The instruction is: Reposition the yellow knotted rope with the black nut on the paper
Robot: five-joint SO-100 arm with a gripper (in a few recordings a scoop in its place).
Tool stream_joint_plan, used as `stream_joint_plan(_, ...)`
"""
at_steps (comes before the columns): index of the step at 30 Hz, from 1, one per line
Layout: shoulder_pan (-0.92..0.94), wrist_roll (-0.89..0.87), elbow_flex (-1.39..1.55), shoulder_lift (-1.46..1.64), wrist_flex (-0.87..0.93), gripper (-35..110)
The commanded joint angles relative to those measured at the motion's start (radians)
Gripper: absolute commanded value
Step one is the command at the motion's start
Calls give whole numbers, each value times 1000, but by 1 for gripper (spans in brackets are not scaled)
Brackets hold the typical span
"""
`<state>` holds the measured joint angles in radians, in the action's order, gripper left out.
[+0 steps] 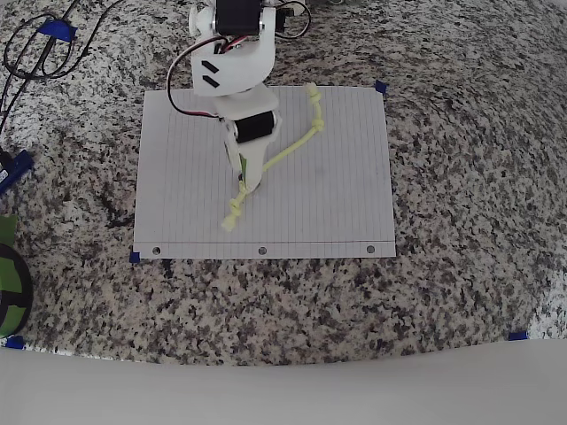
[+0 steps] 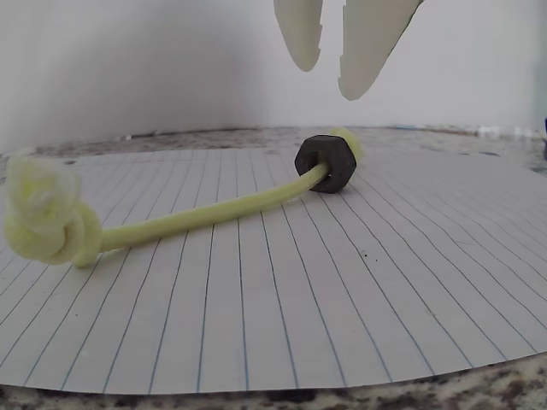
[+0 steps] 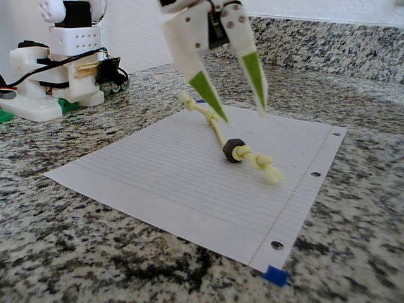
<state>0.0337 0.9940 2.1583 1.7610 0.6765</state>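
The pincer point(image 3: 242, 115) hangs above the paper point(image 3: 145, 177) with its two white fingers, lined green on the inside, spread apart and holding nothing; their tips stand clear of the sheet. Bare lined paper lies open on every side of it, and beyond the sheet's edges the speckled granite counter point(image 1: 461, 221) holds black cables and a green object off to one side, besides small blue tape tabs point(image 3: 275, 276) at the corners. The yellow knotted rope point(image 3: 218, 132) lies on the paper just below and between the fingertips, running away from them toward the far edge on one side and toward the punched-hole edge on the other. From overhead, the arm covers the middle of the rope point(image 1: 297, 146), and the black nut cannot be seen there. In the wrist view the fingertips point(image 2: 301, 38) are cut off by the top of the frame. The rope point(image 2: 197, 215) is a thin pale yellow-green cord, frayed at a bulky end knot, and the black nut point(image 2: 326, 162) sits threaded on it just below the fingertips.
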Motion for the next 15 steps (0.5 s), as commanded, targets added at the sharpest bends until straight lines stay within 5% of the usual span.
stream_joint_plan(1, 11, -60, -52, -15, -20, 39)
stream_joint_plan(15, 64, -219, -141, -144, -67, 34)
